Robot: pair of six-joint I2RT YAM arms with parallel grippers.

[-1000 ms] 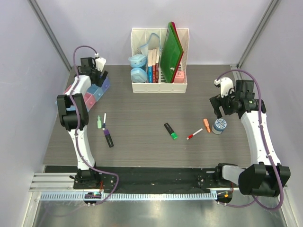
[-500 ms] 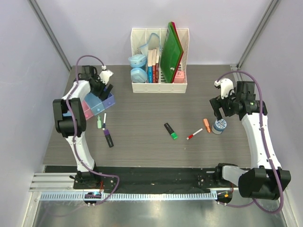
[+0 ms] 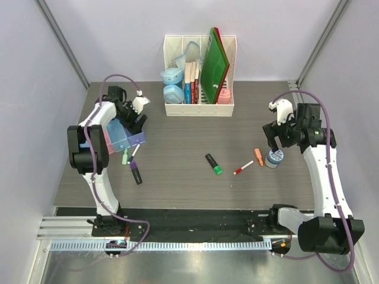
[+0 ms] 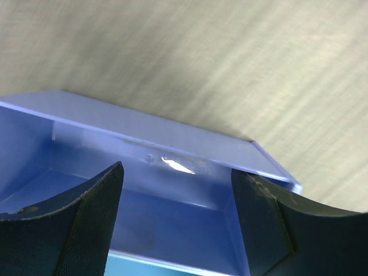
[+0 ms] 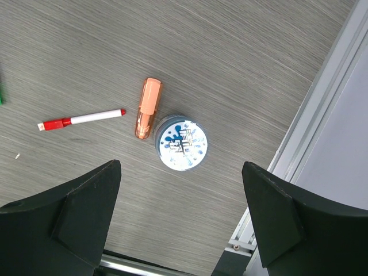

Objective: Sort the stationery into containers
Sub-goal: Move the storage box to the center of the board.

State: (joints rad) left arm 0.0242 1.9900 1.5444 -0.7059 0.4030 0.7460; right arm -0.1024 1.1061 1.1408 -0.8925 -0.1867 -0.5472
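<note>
Both tools open, one at a tray, one above the pot.
The left tool (image 4: 177,178) is spread wide with the purple tray (image 4: 172,135) directly beneath it. The right tool (image 5: 181,165) hangs open over the table (image 5: 247,63), the blue-lidded pot (image 5: 183,142) below between its fingers.

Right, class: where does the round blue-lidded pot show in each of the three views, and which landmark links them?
Top external: pot, right part of the table.
Left wrist: not in it.
Right wrist: pot, near centre.
Shared landmark: the orange piece, just left of the pot in both.
</note>
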